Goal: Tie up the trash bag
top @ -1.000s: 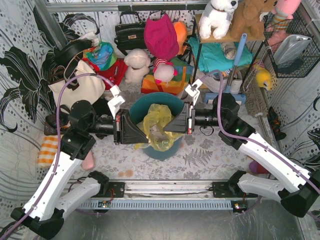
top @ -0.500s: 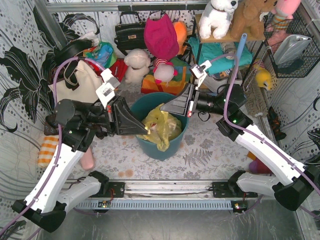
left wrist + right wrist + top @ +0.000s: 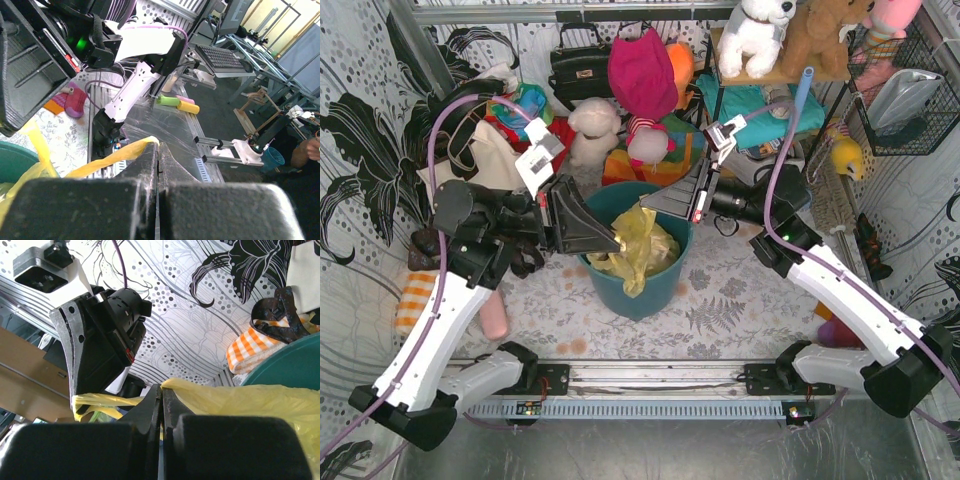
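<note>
- Pinching a strip of the trash bag (image 3: pixel 640 247), the left gripper (image 3: pixel 616 243) has its jaws pressed together.
- The bag sits in the teal bin (image 3: pixel 655 293), between both grippers.
- The right gripper (image 3: pixel 643 208) clamps the bag's far edge, jaws tight.

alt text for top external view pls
Two robot arms meet over a teal bin, the left gripper and right gripper each shut on a strip of the yellow trash bag inside it. Plush toys and a black handbag crowd the back.

Open mat (image 3: pixel 740 300) before teal bin (image 3: pixel 665 290); plush toys (image 3: pixel 592 130), tote bag (image 3: pixel 480 175) crowd behind.
</note>
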Controlling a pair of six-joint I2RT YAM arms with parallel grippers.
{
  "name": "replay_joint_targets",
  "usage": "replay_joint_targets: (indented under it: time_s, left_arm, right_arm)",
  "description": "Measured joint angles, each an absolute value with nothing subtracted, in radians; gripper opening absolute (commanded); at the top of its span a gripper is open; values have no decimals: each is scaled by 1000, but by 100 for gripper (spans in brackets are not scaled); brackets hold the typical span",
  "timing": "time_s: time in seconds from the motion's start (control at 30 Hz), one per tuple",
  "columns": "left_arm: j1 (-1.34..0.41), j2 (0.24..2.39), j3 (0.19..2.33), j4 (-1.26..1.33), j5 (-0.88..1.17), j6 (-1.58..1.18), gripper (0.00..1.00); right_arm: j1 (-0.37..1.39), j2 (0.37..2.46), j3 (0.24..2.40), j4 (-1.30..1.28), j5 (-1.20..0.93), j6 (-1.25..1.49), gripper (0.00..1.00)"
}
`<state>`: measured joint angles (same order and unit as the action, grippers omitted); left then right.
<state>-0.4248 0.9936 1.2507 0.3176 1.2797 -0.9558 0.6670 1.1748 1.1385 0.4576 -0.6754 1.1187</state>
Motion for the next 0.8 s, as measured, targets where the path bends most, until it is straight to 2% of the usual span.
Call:
replay_joint_targets:
  time_s: [0.17, 0.47, 0.8]
  left_arm:
    - [-424, 967, 1188, 310, 1278, -937, 0]
    - [-424, 825, 892, 157, 1284, -860, 0]
    - [-424, 770, 942, 39, 1303, -807, 0]
  right_arm:
    - [667, 1131, 1051, 472, -679, 1126, 0]
    - [667, 1019, 869, 432, -701, 1137, 0]
    - [667, 987, 907, 390, -718, 1137, 0]
